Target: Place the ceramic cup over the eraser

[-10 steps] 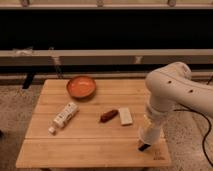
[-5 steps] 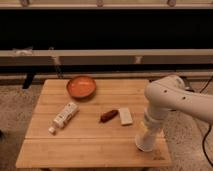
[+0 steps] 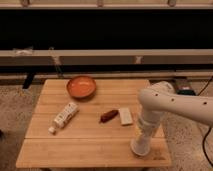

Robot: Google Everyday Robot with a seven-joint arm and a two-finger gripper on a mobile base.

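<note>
A white robot arm point(image 3: 170, 102) bends down from the right, its claw point(image 3: 143, 136) lowered to the wooden counter point(image 3: 75, 145) near the front right edge. The ceramic cup point(image 3: 140, 145) stands there directly under the claw; the eraser is not visible. Farther back lie a white block point(image 3: 125, 116), bottle point(image 3: 64, 117) and orange bowl point(image 3: 81, 86)

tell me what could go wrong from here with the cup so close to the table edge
1. The ceramic cup, under the gripper, stands near the table's front right edge; a sideways pull on release could tip it off.
2. The eraser is not visible, so whether the cup truly covers it cannot be confirmed.
</note>
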